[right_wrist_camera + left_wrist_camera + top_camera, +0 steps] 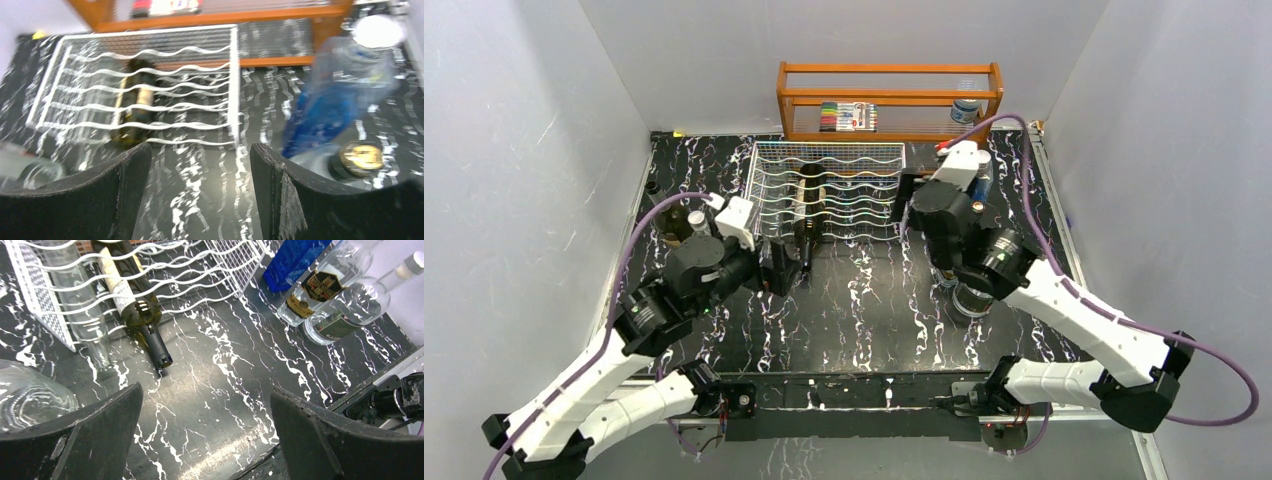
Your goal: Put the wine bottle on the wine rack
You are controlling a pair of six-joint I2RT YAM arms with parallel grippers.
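Note:
The dark green wine bottle (807, 203) lies in the white wire wine rack (864, 165), its neck poking out of the front edge; it shows in the left wrist view (131, 302) and the right wrist view (134, 102) too. My left gripper (784, 268) is open and empty, just to the left of the bottle's neck (157, 349); in its own view the left gripper (206, 390) has only table between the jaws. My right gripper (902, 205) is open and empty beside the rack's right end (232, 80); in its own view the right gripper (200, 147) holds nothing.
An orange wooden shelf (889, 98) with markers (849, 115) stands behind the rack. A clear bottle (85, 315) lies in the rack's left cradle. Clear labelled bottles (320, 287) and a blue bottle (325, 107) stand at the right. Another glass bottle (694, 220) is by the left arm.

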